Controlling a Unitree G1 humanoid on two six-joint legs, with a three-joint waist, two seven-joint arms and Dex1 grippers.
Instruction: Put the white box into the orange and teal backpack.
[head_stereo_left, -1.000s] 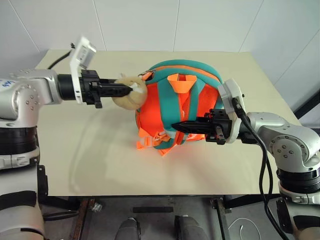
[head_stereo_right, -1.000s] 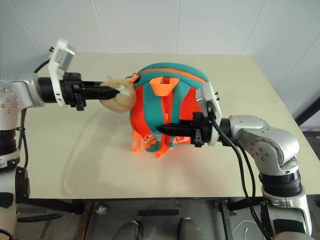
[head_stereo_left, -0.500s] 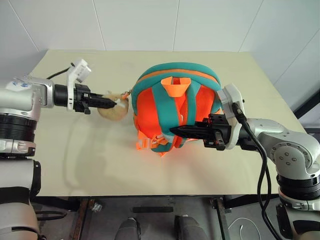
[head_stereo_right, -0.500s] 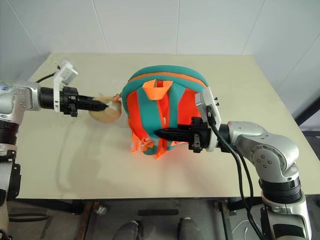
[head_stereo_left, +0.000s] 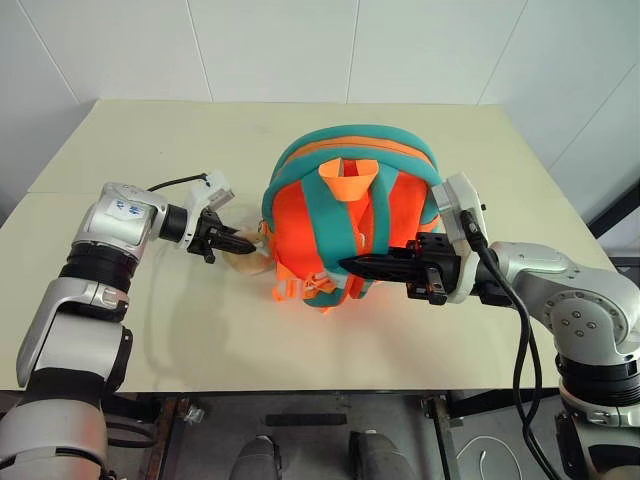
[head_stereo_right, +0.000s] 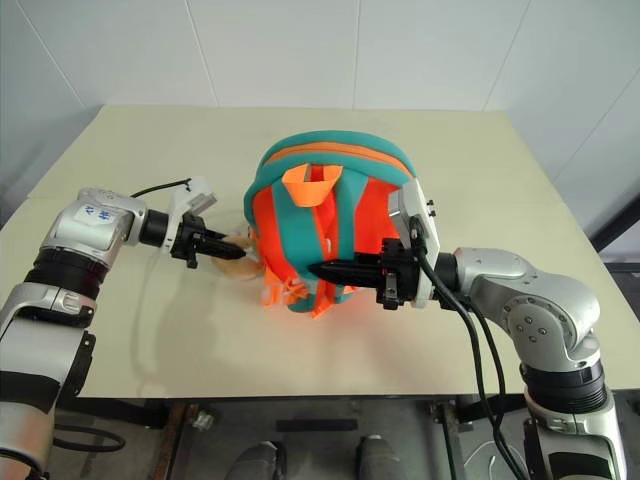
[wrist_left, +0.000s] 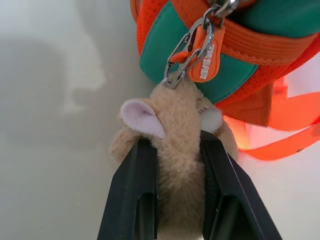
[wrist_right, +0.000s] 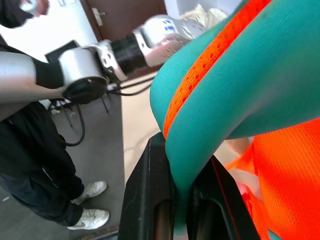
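We've got our left arm stretched low with its gripper (head_stereo_left: 243, 244) pinched on the plush hamster (wrist_left: 175, 145), and our right gripper (head_stereo_left: 352, 264) pointing sideways, clamped on a teal strap (wrist_right: 210, 125).

Bare table (head_stereo_left: 180, 330) w/ free room behind and outboard of left gripper (head_stereo_left: 243, 245); ahead of it, orange and teal backpack (head_stereo_left: 350, 215) blocks the way across. Same on other side: right gripper (head_stereo_left: 362, 264) against backpack, open tabletop behind and near front edge.
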